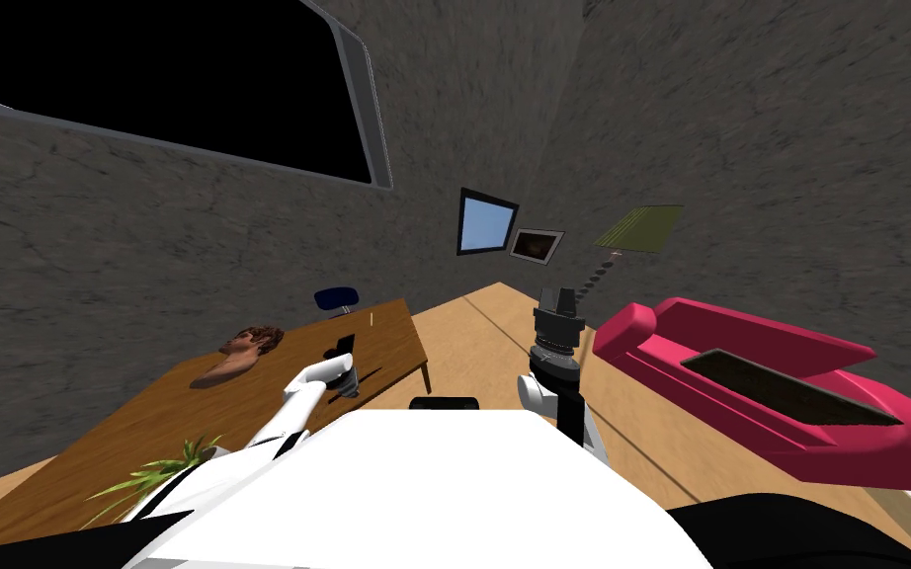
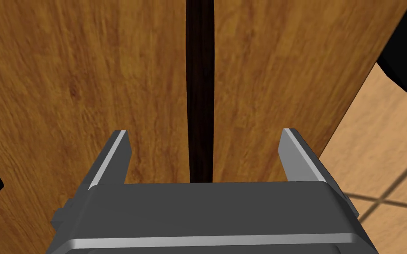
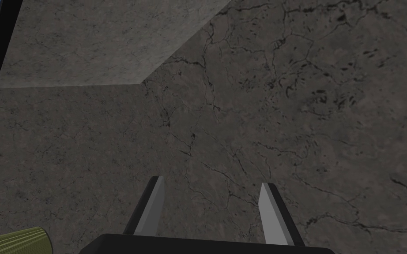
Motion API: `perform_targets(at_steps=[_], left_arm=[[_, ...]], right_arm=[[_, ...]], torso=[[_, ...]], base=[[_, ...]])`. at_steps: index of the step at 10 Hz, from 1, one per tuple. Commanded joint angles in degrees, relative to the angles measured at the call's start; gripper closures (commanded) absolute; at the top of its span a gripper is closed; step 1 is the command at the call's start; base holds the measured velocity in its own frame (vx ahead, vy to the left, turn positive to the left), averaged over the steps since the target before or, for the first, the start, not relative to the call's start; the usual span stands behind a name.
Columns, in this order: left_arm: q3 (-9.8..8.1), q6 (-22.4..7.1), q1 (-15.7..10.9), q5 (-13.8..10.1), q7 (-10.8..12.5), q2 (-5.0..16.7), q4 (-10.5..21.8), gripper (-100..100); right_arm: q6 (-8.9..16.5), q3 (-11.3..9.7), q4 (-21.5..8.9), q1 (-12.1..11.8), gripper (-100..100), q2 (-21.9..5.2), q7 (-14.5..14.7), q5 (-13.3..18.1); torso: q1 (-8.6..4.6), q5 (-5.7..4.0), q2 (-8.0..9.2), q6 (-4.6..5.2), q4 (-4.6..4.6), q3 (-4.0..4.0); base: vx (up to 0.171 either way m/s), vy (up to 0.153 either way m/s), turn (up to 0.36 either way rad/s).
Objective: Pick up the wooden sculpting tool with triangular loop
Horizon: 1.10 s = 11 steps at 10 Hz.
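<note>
Fingers (image 2: 115, 154) spread wide, the left gripper (image 2: 203, 147) hangs low over the wooden table (image 2: 88, 88), pointing down at its top. The sculpting tool (image 2: 200, 88) lies flat on the boards right under it. What shows of the tool is a slim, very dark handle that runs straight out from the gripper's body through the middle of the gap, with neither finger touching it. From the room, this arm reaches over the right part of the table, close to the right edge, where tan floor (image 2: 388, 145) begins. A bust of a head (image 1: 241, 351) lies further left on the same top, well apart from the gripper, and a green plant (image 1: 162, 472) stands at the near left end. A blue chair (image 1: 336, 297) sits beyond the far edge. The right gripper (image 1: 555, 301) is held up right of the table, between it and a red sofa (image 1: 740, 385), its two fingers parted with nothing between them.
</note>
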<state>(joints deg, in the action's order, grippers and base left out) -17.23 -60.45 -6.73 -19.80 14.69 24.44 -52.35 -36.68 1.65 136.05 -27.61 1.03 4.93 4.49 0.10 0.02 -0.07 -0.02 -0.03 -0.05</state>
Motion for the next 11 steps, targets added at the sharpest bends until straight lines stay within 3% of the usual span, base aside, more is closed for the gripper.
perform_targets(at_steps=[1,2,3,7,8,9,11], left_arm=[[0.11,1.7,0.0,0.2,-0.3,-0.5,1.3,-100],[0.05,0.9,0.2,0.1,-0.1,-0.3,0.5,-100],[0.05,1.2,0.3,0.1,-0.2,-0.3,0.6,100],[0.04,1.1,0.2,0.1,-0.2,-0.3,0.6,100],[0.04,1.1,0.2,0.1,-0.2,-0.3,0.6,0],[-0.16,-0.7,-0.1,-0.3,-0.1,0.5,-0.4,100],[-0.33,-2.2,-0.2,-0.6,0.1,1.0,-1.5,100]], right_arm=[[0.0,0.0,0.0,0.0,0,0.0,0.0,0.0],[0.0,0.0,0.0,0.0,0,0.0,0.0,0.0],[0.0,0.0,0.0,0.0,0,0.0,0.0,0.0],[0.0,0.0,0.0,0.0,0,0.0,0.0,0.0],[0.0,0.0,0.0,0.0,0,0.0,0.0,0.0],[0.0,0.0,0.0,0.0,0,0.0,0.0,0.0],[0.0,0.0,0.0,0.0,0,0.0,0.0,0.0]], torso=[[0.00,0.00,0.00,0.00,0.00,0.00],[0.00,0.00,0.02,0.00,0.01,0.01],[-0.05,-0.02,0.06,0.01,0.02,0.03],[0.07,0.08,0.02,0.02,-0.03,-0.01],[0.08,0.08,0.01,0.02,-0.03,-0.02],[0.08,0.08,0.00,0.02,-0.03,-0.02],[-0.02,0.05,0.10,0.02,-0.01,0.04]], base=[[0.023,0.024,0.013],[0.010,0.011,0.002],[0.000,0.000,0.000],[0.000,0.000,0.000],[0.000,0.000,0.000],[-0.019,-0.016,-0.020],[-0.031,-0.024,-0.012]])
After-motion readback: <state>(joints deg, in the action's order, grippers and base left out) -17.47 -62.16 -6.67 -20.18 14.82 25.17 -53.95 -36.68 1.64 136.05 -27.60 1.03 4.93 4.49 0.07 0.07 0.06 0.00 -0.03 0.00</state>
